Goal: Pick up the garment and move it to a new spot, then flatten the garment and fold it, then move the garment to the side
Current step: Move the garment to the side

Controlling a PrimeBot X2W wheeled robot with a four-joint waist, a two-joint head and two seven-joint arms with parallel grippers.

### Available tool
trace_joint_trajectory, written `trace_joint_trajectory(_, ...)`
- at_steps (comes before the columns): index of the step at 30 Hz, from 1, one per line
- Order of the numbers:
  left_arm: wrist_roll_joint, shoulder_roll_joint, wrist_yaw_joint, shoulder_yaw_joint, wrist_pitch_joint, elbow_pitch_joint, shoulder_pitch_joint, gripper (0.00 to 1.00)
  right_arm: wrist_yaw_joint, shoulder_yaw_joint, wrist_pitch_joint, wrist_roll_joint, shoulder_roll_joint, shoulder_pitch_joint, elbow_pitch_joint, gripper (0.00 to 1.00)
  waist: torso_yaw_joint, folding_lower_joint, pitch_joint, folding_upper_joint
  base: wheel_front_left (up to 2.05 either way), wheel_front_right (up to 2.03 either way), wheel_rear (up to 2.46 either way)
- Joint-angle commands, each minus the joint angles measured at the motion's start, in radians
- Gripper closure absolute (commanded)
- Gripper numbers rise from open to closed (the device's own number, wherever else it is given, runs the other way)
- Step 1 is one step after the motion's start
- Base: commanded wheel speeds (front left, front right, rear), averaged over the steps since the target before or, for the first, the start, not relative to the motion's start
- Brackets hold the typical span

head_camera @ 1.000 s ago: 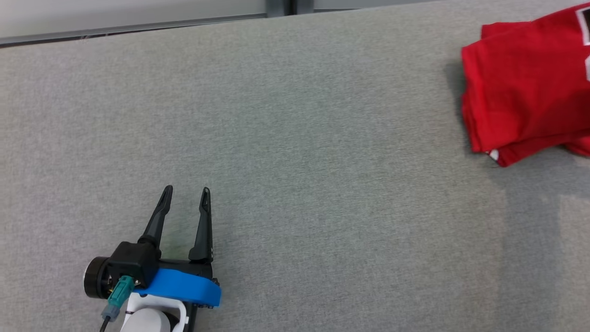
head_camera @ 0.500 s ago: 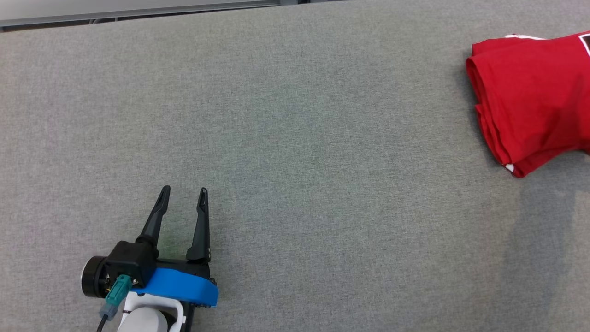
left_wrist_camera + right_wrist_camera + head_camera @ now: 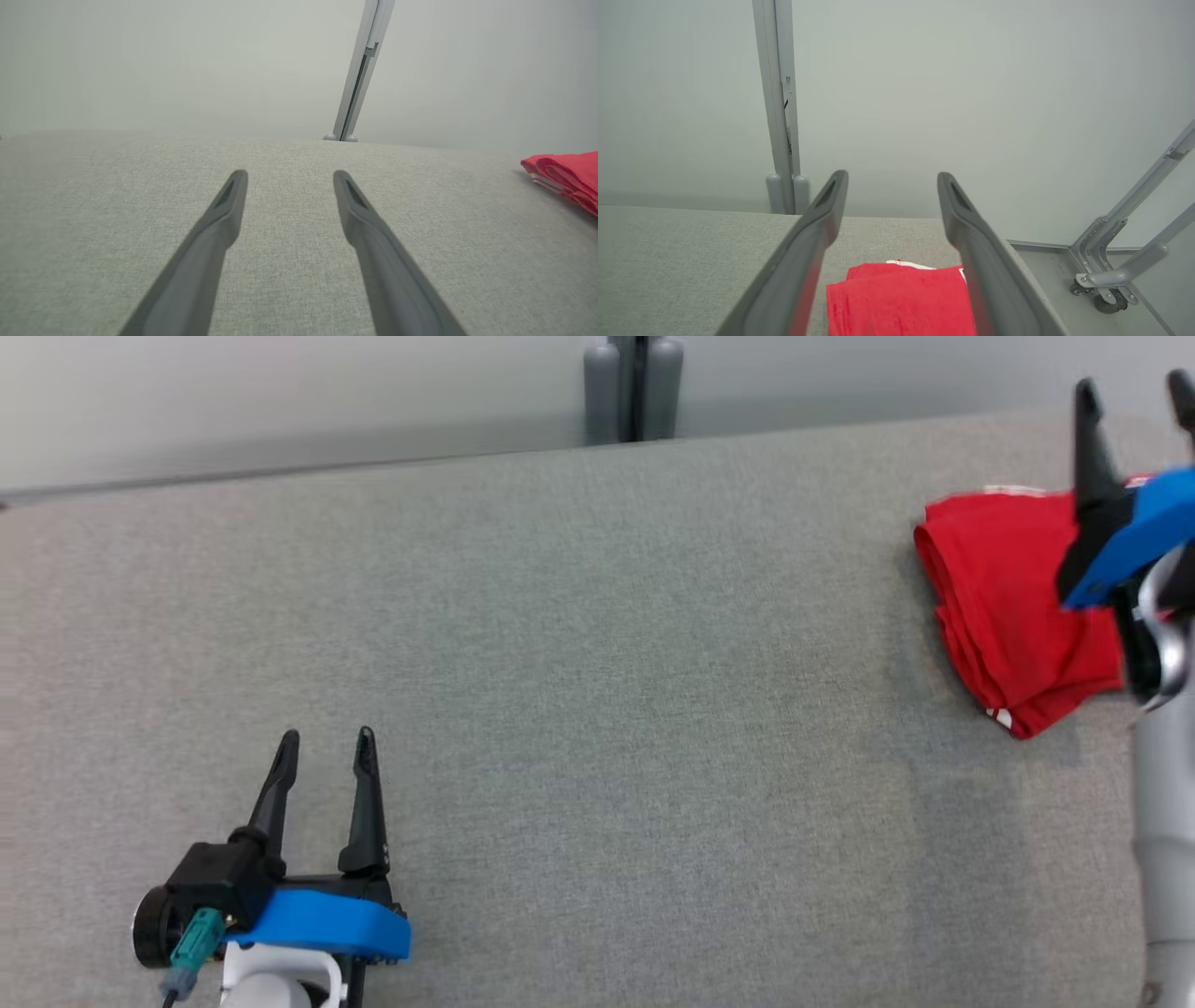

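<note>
The garment, a folded red piece, lies on the gray fabric-covered bench at its far right, close to the back edge. In the head view its long axis runs from the far side toward the robot, slanting slightly to the right, and its stacked folded edges face the robot's left. A white strip shows along its far edge and a white fleck at its near corner. In the right wrist view a small white-edged patch sits beside the right finger, too cut off to read.

The right gripper is over the garment's right part. Its jaws stand wide apart and hold nothing, and the right wrist view shows the red cloth below and between the fingers.

The left gripper is at the near left, well apart from the garment, over bare bench. Its jaws are also spread wide and empty.
</note>
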Motion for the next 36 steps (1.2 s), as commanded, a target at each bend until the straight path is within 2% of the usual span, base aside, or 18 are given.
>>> trace_joint_trajectory(1,-0.011,0.001,0.005,0.013,-0.004,0.004,0.012,0.0,0.0,0.011,-0.026,0.002,0.023,0.04,-0.008,0.0,0.002,0.0002,-0.023,0.0,0.0,0.0,0.0)
trace_joint_trajectory(6,-0.041,-0.002,0.016,0.042,-0.009,0.015,0.058,0.0,0.0,0.055,-0.118,0.034,0.097,0.15,-0.044,0.0,0.037,0.0002,-0.08,0.0,0.0,0.0,0.0)
trace_joint_trajectory(13,-0.076,-0.02,0.013,0.046,-0.011,0.043,0.121,0.0,0.0,0.03,-0.248,0.015,0.167,0.406,-0.133,0.0,0.097,0.0002,-0.139,0.0,0.0,0.0,0.0)
trace_joint_trajectory(14,-0.077,-0.022,0.013,0.043,-0.011,0.046,0.13,0.0,0.0,0.027,-0.263,0.007,0.171,0.441,-0.145,0.0,0.105,0.0002,-0.145,0.0,0.0,0.0,0.0)
trace_joint_trajectory(20,-0.065,-0.022,0.013,0.019,-0.011,0.064,0.153,0.0,0.0,0.123,-0.311,0.127,0.172,0.592,-0.195,0.0,0.142,0.0002,-0.171,0.0,0.0,0.0,0.0)
trace_joint_trajectory(26,-0.062,-0.033,0.024,0.017,-0.014,0.068,0.16,0.0,0.0,0.213,-0.305,0.196,0.172,0.681,-0.233,0.0,0.156,0.0002,-0.185,0.0,0.0,0.0,0.0)
trace_joint_trajectory(36,-0.05,-0.026,0.033,0.014,-0.017,0.08,0.15,0.0,0.0,0.247,-0.32,0.228,0.172,0.744,-0.216,0.0,0.157,0.0002,-0.194,0.0,0.0,0.0,0.0)
